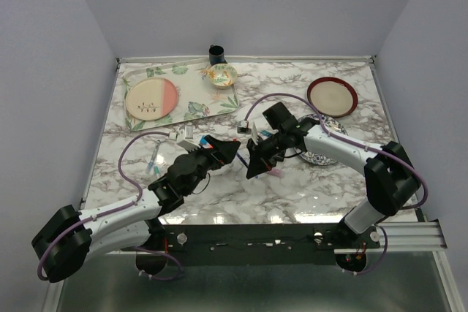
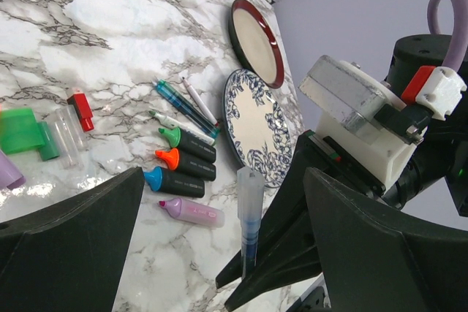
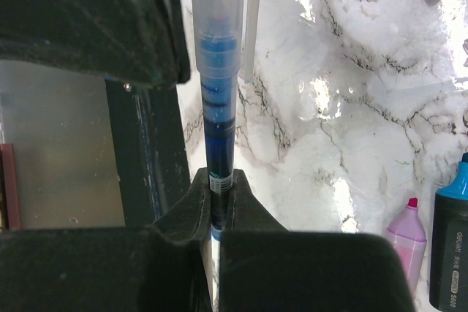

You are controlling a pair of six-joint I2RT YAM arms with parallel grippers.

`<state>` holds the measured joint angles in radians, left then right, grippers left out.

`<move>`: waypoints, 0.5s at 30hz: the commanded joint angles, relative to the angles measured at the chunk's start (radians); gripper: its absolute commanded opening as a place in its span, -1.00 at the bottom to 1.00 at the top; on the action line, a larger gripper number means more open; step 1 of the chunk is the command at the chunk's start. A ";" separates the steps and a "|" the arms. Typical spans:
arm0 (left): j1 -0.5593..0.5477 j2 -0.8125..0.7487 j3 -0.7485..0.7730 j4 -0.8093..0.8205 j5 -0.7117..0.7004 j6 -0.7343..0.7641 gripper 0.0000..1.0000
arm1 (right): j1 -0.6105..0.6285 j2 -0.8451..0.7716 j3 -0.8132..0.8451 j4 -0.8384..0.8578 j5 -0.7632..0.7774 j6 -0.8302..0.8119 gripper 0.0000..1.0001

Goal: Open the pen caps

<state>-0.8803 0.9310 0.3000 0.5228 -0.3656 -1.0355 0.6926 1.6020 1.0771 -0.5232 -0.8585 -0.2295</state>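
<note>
My right gripper (image 3: 221, 180) is shut on a thin blue pen (image 3: 219, 115), held well above the marble table. Its clear cap (image 2: 249, 188) is on and stands between the wide-apart fingers of my open left gripper (image 2: 227, 246), touching neither. One left finger (image 3: 95, 20) hangs close beside the cap. In the top view both grippers, left (image 1: 228, 153) and right (image 1: 254, 166), meet at the table's middle. Black highlighters with green (image 2: 172, 137), orange (image 2: 168, 157) and blue (image 2: 153, 178) ends lie in a row. A pink highlighter (image 2: 191, 211) lies with its tip bare.
Loose red (image 2: 80, 107), green (image 2: 22, 133) and purple (image 2: 7, 173) caps and thin pens (image 2: 183, 104) lie on the marble. A blue patterned plate (image 2: 259, 122) and a red-rimmed plate (image 1: 332, 96) sit right. A leafy tray (image 1: 191, 107) with plate, bowl (image 1: 221, 74) and dark cup (image 1: 216, 54) stands at the back left.
</note>
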 commanded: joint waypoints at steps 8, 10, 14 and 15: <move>0.029 0.034 0.051 -0.017 0.014 0.037 0.97 | 0.010 0.018 0.030 -0.032 -0.030 -0.024 -0.99; 0.032 0.043 0.056 -0.023 0.017 0.037 0.97 | 0.010 0.018 0.030 -0.034 -0.030 -0.024 -0.99; 0.035 0.061 0.073 -0.029 0.020 0.035 0.97 | 0.012 0.016 0.032 -0.034 -0.030 -0.025 -0.99; 0.037 0.065 0.076 -0.032 0.016 0.035 0.97 | 0.012 0.016 0.033 -0.034 -0.031 -0.025 -0.99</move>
<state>-0.8520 0.9787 0.3363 0.5076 -0.3511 -1.0180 0.6968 1.6100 1.0786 -0.5270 -0.8619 -0.2375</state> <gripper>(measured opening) 0.985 0.064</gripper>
